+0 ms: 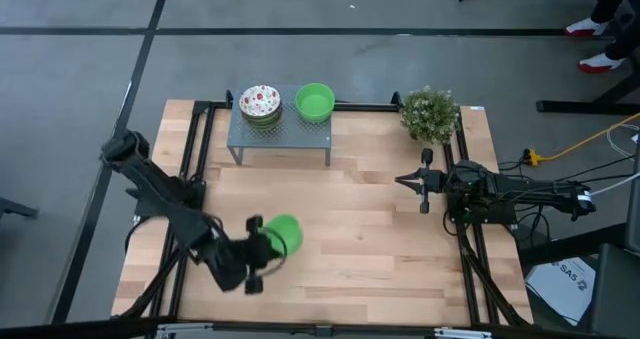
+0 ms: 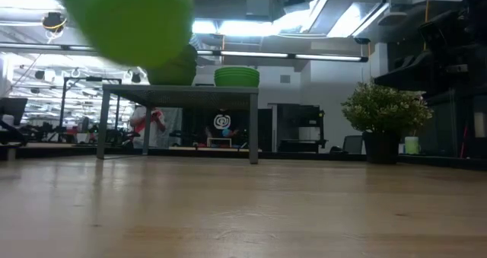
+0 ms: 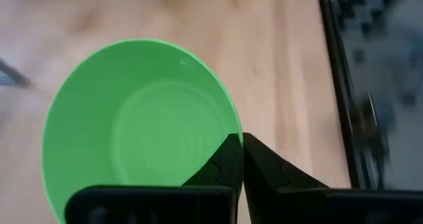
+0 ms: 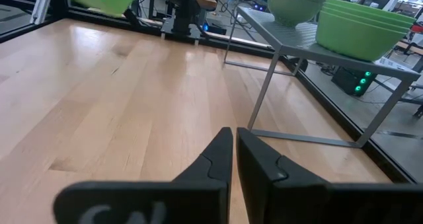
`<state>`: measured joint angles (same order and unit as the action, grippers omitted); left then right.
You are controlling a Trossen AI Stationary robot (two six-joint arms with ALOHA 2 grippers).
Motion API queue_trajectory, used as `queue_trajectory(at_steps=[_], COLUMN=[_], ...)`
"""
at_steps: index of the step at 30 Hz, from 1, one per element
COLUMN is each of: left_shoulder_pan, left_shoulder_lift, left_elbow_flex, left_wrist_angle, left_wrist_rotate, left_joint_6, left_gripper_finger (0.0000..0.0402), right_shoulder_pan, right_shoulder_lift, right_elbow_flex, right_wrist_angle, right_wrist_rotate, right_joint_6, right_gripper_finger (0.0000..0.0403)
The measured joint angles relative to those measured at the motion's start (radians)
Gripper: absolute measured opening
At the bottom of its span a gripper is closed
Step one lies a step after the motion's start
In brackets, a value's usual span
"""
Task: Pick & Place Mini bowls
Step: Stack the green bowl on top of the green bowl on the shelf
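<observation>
Left gripper (image 1: 262, 251) is clamped on the rim of a green mini bowl (image 1: 284, 233), held above the near-left tabletop. Stacks of bowls (image 1: 315, 102) sit on the grey rack (image 1: 280, 134), far and slightly left. Right gripper (image 1: 424, 182), fingers together, waits right.

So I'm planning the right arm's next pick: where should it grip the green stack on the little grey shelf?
Probably the top bowl's rim: the green stack sits upright, mouth open upward, on the grey shelf. Come from above, one finger inside the wall, on the side away from the speckled stack.
</observation>
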<state>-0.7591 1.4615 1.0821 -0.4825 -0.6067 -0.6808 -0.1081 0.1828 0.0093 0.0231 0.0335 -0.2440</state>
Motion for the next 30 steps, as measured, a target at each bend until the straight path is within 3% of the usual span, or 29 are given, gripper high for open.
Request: queue_trajectory(at_steps=[9, 15, 19, 30], left_shoulder_pan=[0.117, 0.212, 0.292, 0.587], left_shoulder_lift=[-0.192, -0.254, -0.268, -0.243], left_elbow_flex=[0.000, 0.000, 0.026, 0.309], left_wrist_angle=[0.133, 0.301, 0.329, 0.027], left_wrist_rotate=[-0.291, -0.371, -0.307, -0.044], left_joint_6=[0.021, 0.158, 0.232, 0.438], left_gripper_finger=[0.0003, 0.0003, 0.0003, 0.0003], right_shoulder_pan=[0.000, 0.000, 0.000, 0.000], right_shoulder_lift=[0.000, 0.000, 0.000, 0.000], right_elbow_flex=[0.000, 0.000, 0.000, 0.000], right_wrist_angle=[0.000, 0.000, 0.000, 0.000], right_wrist_rotate=[0.000, 0.000, 0.000, 0.000], right_joint_6=[0.000, 0.000, 0.000, 0.000], right_gripper_finger=[0.0023, 0.0023, 0.0023, 0.0023])
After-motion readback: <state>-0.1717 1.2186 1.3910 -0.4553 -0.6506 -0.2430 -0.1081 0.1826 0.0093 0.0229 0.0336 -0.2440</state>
